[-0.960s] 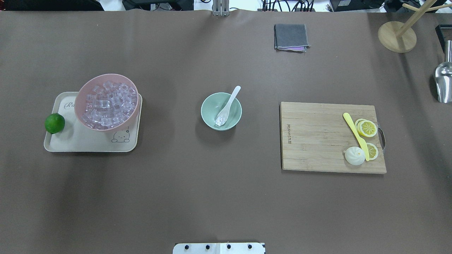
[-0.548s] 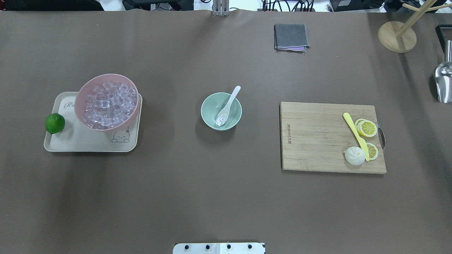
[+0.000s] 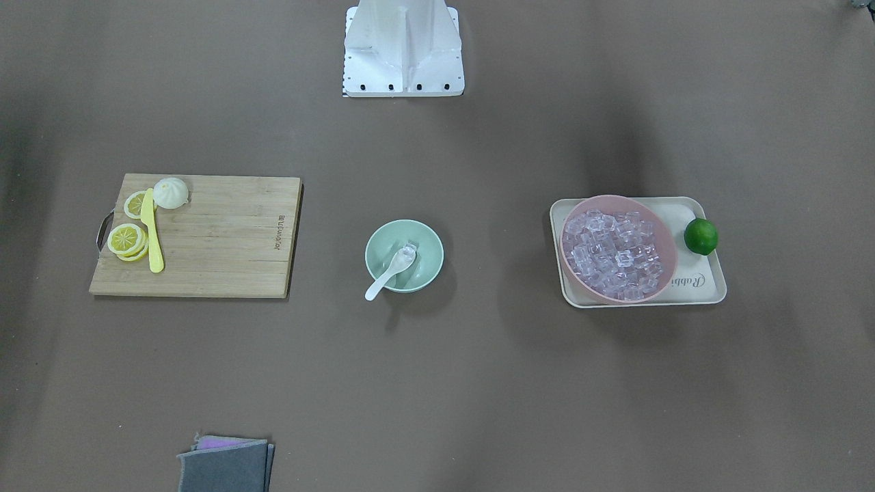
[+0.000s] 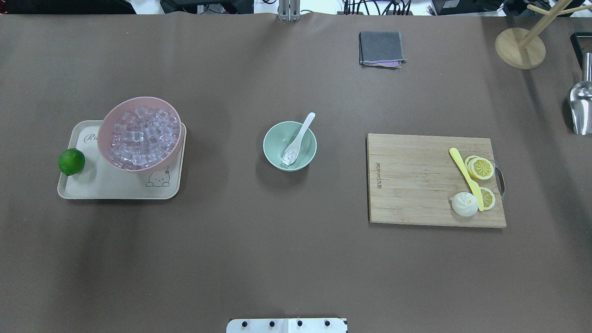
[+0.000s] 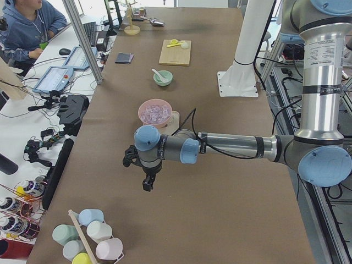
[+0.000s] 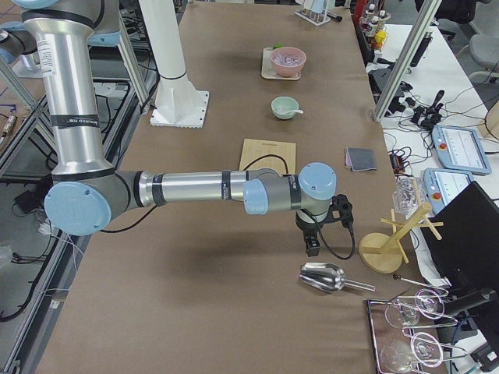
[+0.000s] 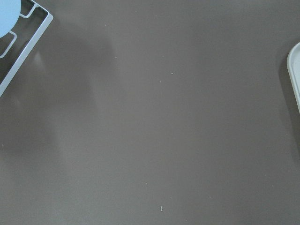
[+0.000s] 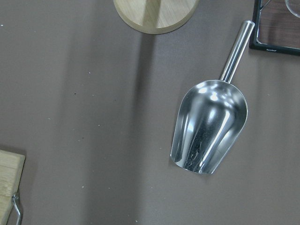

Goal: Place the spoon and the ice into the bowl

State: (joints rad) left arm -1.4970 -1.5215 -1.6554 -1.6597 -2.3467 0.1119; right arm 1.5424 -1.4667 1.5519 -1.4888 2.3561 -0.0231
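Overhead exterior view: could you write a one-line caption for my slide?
Spoon with ice resting in the mint bowl, between a pink ice-filled bowl and a cutting board.

My left arm (image 5: 231,145) and right arm (image 6: 187,187) are brushed silver tubes with pale blue joint caps. A printed label (image 5: 320,60) bands each upright segment. A thin black cable (image 5: 186,117) loops to the black left gripper (image 5: 147,186); the right gripper (image 6: 312,248) is black too. My white base plate (image 3: 403,68) carries dark screws (image 3: 391,87).
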